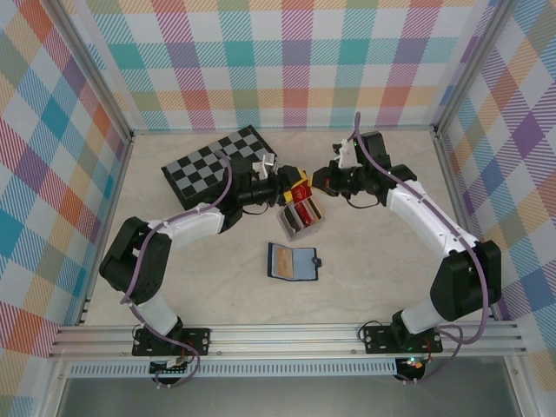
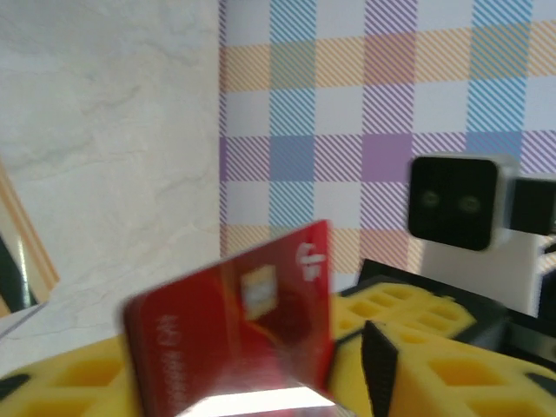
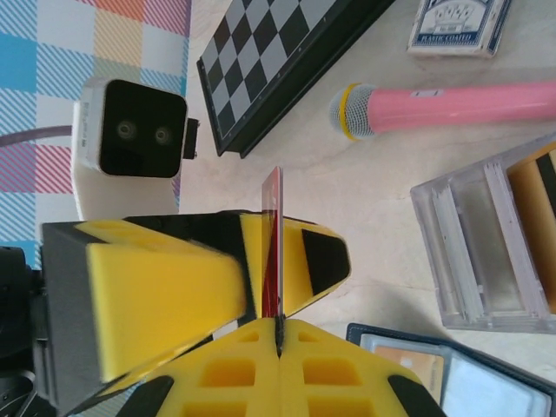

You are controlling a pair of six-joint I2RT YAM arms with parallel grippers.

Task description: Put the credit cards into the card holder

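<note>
Right wrist: red card (image 3: pixel 273 234) edge-on; left wrist: its chip face.

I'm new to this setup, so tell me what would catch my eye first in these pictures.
A red card stands on edge between the two grippers, near the middle of the table: the right gripper is shut on one edge and the left gripper flanks it. A checkerboard lies back left with a pink microphone beside it; the open wallet lies nearer the arms.
</note>
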